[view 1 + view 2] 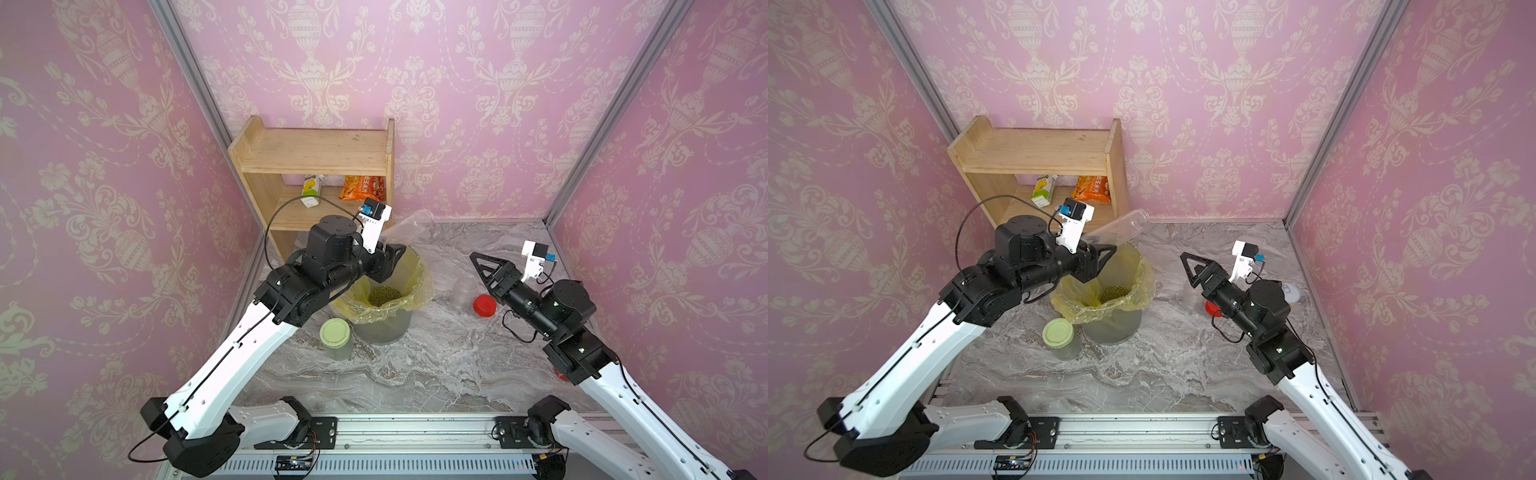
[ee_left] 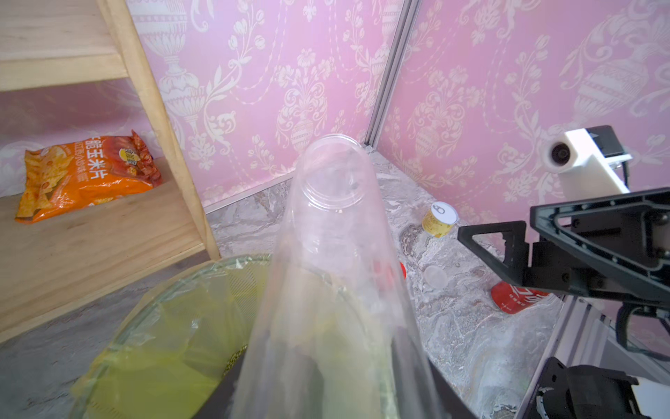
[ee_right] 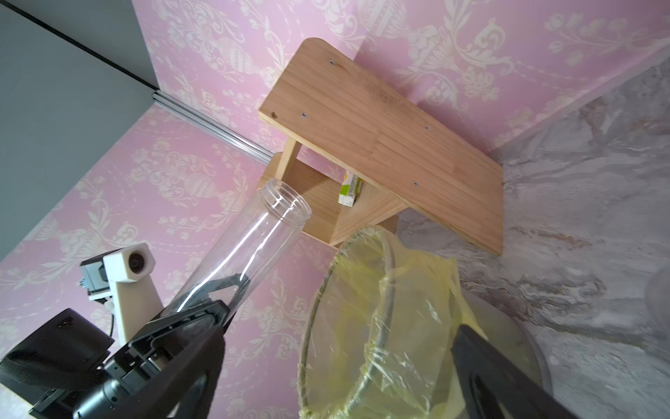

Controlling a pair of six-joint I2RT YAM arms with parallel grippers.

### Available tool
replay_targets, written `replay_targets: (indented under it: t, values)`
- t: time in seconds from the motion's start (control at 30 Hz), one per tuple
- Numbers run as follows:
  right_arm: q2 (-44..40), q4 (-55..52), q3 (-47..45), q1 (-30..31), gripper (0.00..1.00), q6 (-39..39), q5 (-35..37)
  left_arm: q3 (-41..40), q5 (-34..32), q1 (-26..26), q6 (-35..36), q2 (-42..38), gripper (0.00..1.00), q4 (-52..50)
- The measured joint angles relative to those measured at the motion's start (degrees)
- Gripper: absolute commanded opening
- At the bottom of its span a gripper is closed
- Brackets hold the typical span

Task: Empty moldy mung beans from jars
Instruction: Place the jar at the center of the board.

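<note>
**Left gripper** (image 1: pixel 390 255) — jaws closed on the base end of the slim jar (image 1: pixel 409 226). You hold it tilted above the far edge of the bin (image 1: pixel 386 328), its open mouth pointing up and away toward the back wall, right of the shelf (image 1: pixel 316 153). The left wrist view looks straight along its clear wall, and no beans show inside.

**Right gripper** (image 1: pixel 478 259) — jaws spread wide and holding nothing. It hovers over the table (image 1: pixel 415 365) near a lidless clear jar (image 1: pixel 465 291) and the red lid (image 1: pixel 484 305) just beside it, and touches neither.

**Progress.** The mung beans (image 1: pixel 384 296) lie as a dark green heap at the bottom of the yellow bag (image 1: pixel 417 266) lining the bin. By this showing, two jars are done: the slim one in your grip and the lidless one on the table. The lidless one looks empty, though it is too faint to be sure. A whitish lid (image 1: pixel 1291 293) lies on the table behind the right arm.

**Left to do.** The wide jar (image 1: pixel 340 353) stands closed under its pale green lid (image 1: pixel 336 334), just beside the bin on the near side, and looks greenish through its wall. You have yet to open and empty it, and the slim jar needs setting down.
</note>
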Motion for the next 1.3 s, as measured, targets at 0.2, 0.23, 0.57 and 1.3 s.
replay_targets:
  t: [0.2, 0.23, 0.57, 1.3]
  values:
    - [4.8, 9.4, 0.1, 3.3, 1.00, 1.5, 1.9, -0.3, 1.6, -1.4, -0.9, 1.2, 0.25, 7.2]
    - [5.4, 10.1, 0.3, 3.5, 1.00, 1.5, 2.2, -0.3, 1.7, -1.5, -1.0, 1.4, 0.25, 7.8]
    - [13.5, 15.4, 4.4, 4.7, 1.00, 2.0, 3.4, -0.3, 4.2, -2.4, -1.7, 4.6, 0.25, 11.3]
    - [22.9, 22.9, 11.3, 4.7, 0.89, 4.6, 3.8, -2.8, 7.6, -2.5, -2.1, 5.5, 0.26, 14.7]
